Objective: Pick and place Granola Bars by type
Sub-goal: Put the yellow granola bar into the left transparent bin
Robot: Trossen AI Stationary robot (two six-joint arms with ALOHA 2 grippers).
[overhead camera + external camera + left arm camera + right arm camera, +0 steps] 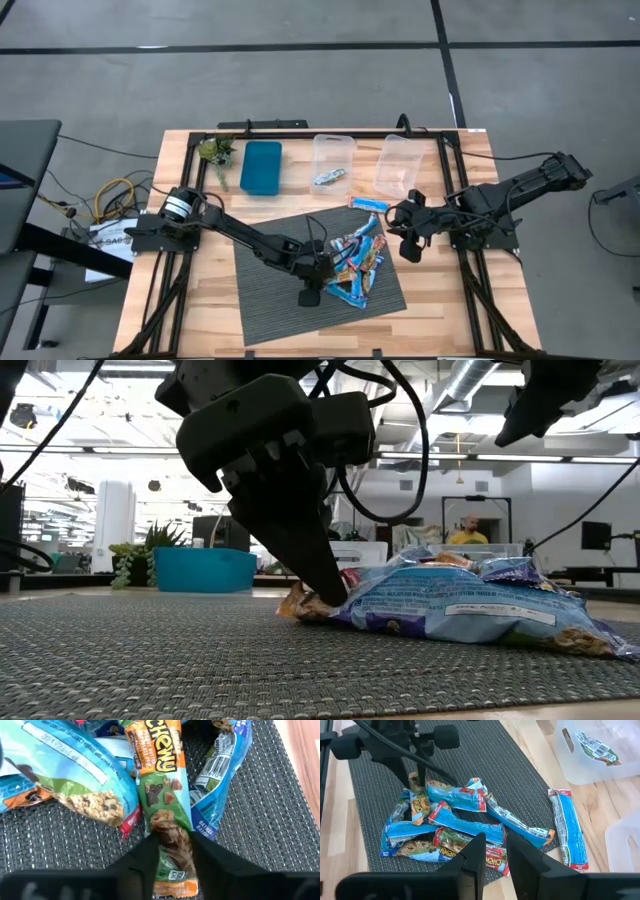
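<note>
A: From above?
B: Pile of bars [357,262] heaped on the grey mat [270,300]. Left gripper [312,290] down at the pile's near-left edge. Right gripper [409,245] hanging just off the pile's right side, above bare table [440,310]. One blue bar [368,204] alone on the wood past the mat; another bar [330,179] inside the left tub [333,150]; right tub [400,165] and blue tray [261,167] along the back.

A: At table height?
B: Left gripper [325,592] planted on the mat, tips touching an orange wrapper [300,606] at the foot of the blue-white heap [470,610].

A: Left wrist?
B: Dark fingers [142,857] closed on an orange-and-green bar [162,795], pinching its crinkled end. "CHEWY" lettering, chocolate pictured. Blue-white wrappers [75,775] either side, touching.

A: Right wrist?
B: Right fingers [472,857] spread, nothing between, hovering just off the pile [450,827]. Shiny blue, red-trimmed wrappers crisscrossed, orange ones tucked under. Lone blue bar [567,830] flat on the wood, apart from the rest. Left arm's gripper [417,777] at the far edge.
</note>
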